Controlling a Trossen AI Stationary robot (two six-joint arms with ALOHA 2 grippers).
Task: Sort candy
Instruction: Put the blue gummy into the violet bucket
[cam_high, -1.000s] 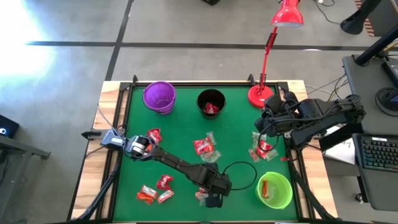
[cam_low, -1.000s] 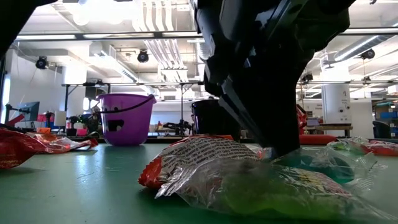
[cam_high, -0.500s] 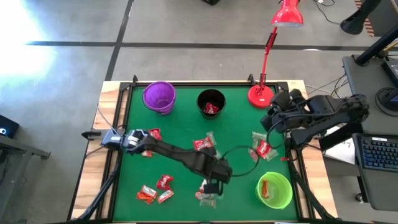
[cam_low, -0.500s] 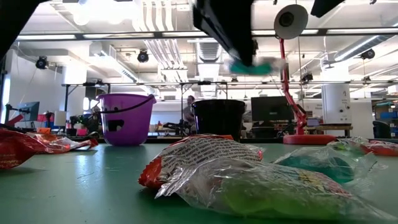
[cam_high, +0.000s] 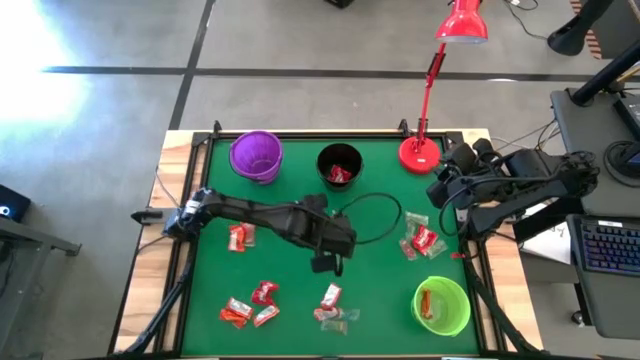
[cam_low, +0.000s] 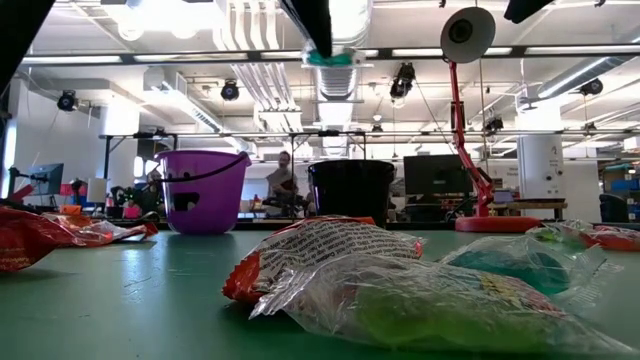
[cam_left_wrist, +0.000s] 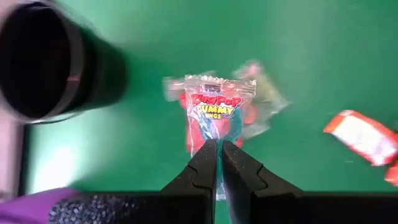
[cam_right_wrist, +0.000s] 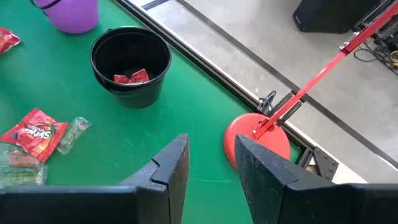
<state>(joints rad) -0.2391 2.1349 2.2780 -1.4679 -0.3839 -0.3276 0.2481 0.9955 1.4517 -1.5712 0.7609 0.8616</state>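
Your left gripper (cam_left_wrist: 217, 152) is pinching a clear gummy-ring candy packet (cam_left_wrist: 216, 112) with red and blue lettering, held above the green table mat (cam_high: 375, 300) near the black plastic cup (cam_high: 339, 165) — fingers pressed together on it. Your right gripper (cam_right_wrist: 211, 155) waits, fingers spread and empty, beside the red lamp base (cam_right_wrist: 256, 135); other wrapped sweets (cam_high: 252, 305) lie scattered on the mat.
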